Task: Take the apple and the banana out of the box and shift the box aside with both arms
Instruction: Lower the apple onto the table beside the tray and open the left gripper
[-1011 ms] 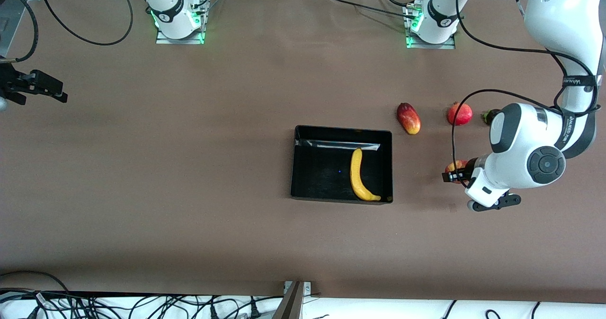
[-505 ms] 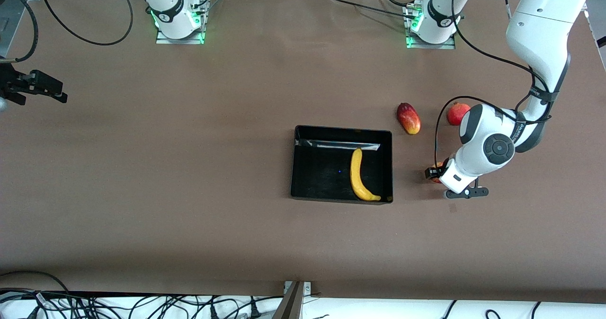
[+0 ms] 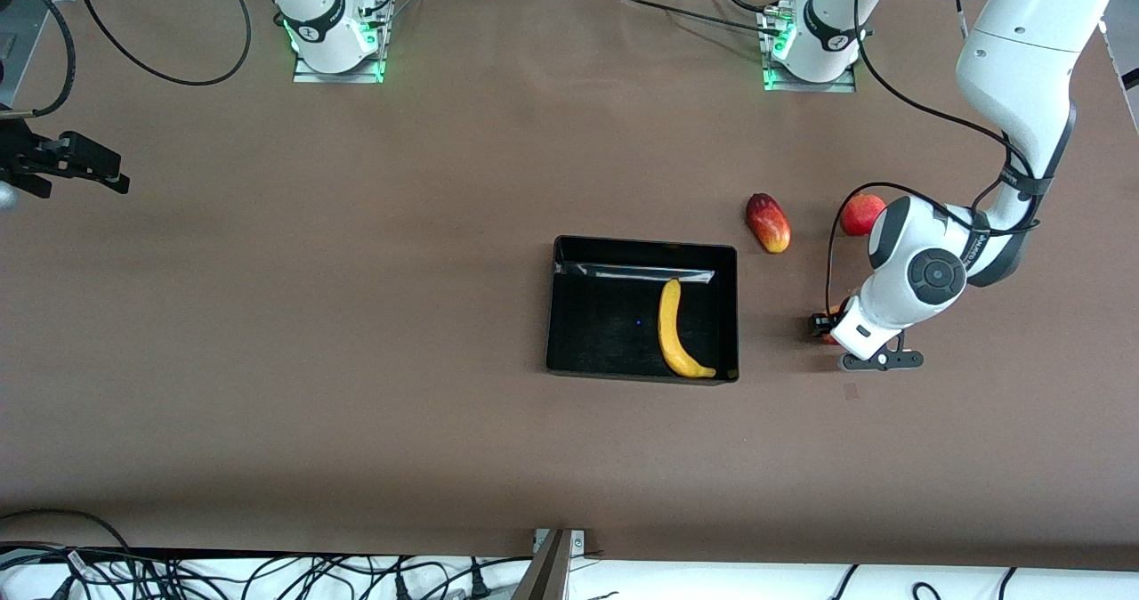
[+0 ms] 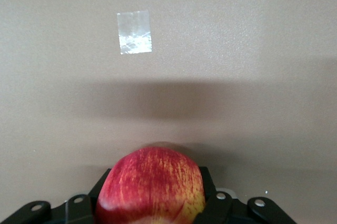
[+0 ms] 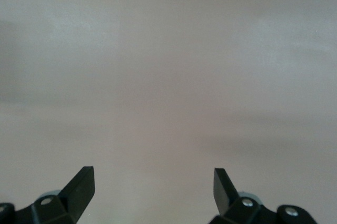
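Apple (image 4: 150, 184): red with yellow streaks, clamped between the two black fingers of the left gripper (image 3: 823, 327), jaws about half closed on it. In the front view, right of centre, mostly hidden under the wrist; only a sliver of red visible. In the left wrist view, low centre, over bare brown table (image 3: 356, 360), with a soft shadow above it and a small pale tape patch (image 4: 134, 32) toward the upper left.

Banana (image 3: 674, 330): yellow, curved, lying inside the box (image 3: 578, 315), along its right-hand wall as seen in the front view, dark tip at the lower right corner.

Box: glossy black, low-walled, open-topped, just right of centre in the front view, flat on the table, apart from the left gripper.

Mango (image 3: 768, 222): oblong, red-yellow, above and right of the box's upper right corner. Pomegranate (image 3: 860, 214): red, further right, partly covered by the left arm's white wrist.

Right gripper (image 3: 80, 166): at the left edge of the front view, upper third, waiting. Jaws fully spread, nothing between the fingertips (image 5: 81, 183); only bare table visible in the right wrist view.
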`<state>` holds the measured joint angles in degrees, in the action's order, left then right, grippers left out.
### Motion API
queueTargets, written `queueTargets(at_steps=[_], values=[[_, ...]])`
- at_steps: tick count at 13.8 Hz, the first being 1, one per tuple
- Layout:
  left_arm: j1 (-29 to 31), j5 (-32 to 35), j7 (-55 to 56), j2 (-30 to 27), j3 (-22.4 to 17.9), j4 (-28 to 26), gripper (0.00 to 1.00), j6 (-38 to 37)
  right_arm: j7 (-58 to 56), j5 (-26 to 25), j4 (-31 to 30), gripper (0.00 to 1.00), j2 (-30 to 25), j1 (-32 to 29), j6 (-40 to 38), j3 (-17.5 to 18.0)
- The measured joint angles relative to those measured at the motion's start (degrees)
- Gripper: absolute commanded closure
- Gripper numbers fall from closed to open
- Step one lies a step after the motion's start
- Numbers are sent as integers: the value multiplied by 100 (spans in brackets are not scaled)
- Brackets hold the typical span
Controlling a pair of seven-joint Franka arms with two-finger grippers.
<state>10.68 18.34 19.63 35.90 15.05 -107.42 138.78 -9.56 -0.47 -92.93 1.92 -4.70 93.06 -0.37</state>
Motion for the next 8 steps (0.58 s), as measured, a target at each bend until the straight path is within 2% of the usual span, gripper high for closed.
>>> queueTargets(at_steps=[1, 2, 3, 8], values=[[0, 35, 0, 1, 5, -3, 48, 4, 0, 1, 0, 0, 0, 0, 0, 1], [-1, 71, 0, 1, 10, -7, 10, 9, 0, 1, 0, 0, 0, 0, 0, 1], [-1, 86, 0, 1, 13, -8, 0, 11, 0, 1, 0, 0, 0, 0, 0, 1], [55, 142, 9, 96, -17, 17, 0, 122, 0, 1, 0, 0, 0, 0, 0, 3]])
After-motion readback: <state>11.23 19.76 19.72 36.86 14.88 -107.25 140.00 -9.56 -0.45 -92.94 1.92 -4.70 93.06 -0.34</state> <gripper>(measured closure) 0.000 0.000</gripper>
